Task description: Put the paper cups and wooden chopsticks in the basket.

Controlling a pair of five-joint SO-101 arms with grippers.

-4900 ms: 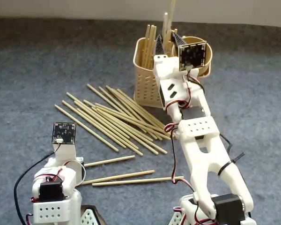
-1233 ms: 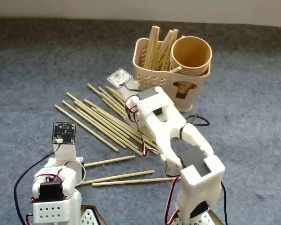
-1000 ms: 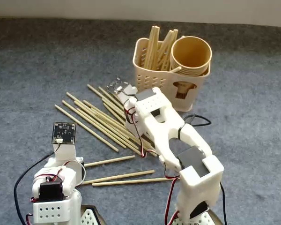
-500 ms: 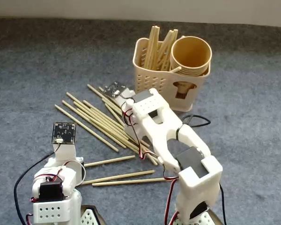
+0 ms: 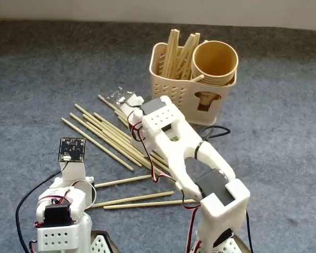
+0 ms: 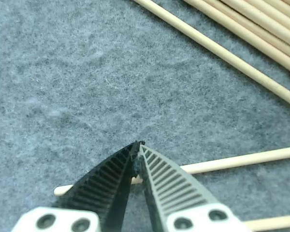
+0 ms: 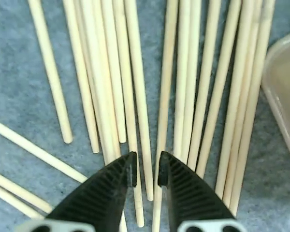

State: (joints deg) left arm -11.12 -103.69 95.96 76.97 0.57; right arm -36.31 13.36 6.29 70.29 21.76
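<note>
1. The right arm [image 5: 171, 134] and the left arm [image 5: 58, 234] are chunky white plastic.
2. Black motors [image 5: 213, 183] sit inside the white shells.
3. Thin red wires [image 5: 192, 232] and a black cable [image 5: 217, 130] run along them.
4. A small square black board [image 5: 72, 149] has tiny dots.
5. The fingers [image 7: 101, 193] are dark and ridged, on white bases with round screw holes [image 6: 183, 223].

Basket [image 5: 166, 100] at back, right of centre. Paper cups [image 5: 215, 66] nested in its right compartment, standing chopsticks [image 5: 173, 52] in the left. Chopstick pile [image 5: 97, 132] on carpet [image 5: 42, 68] front-left of basket, right gripper [image 7: 146, 166] above it. Three loose chopsticks [image 5: 134, 198] nearer the front.
</note>
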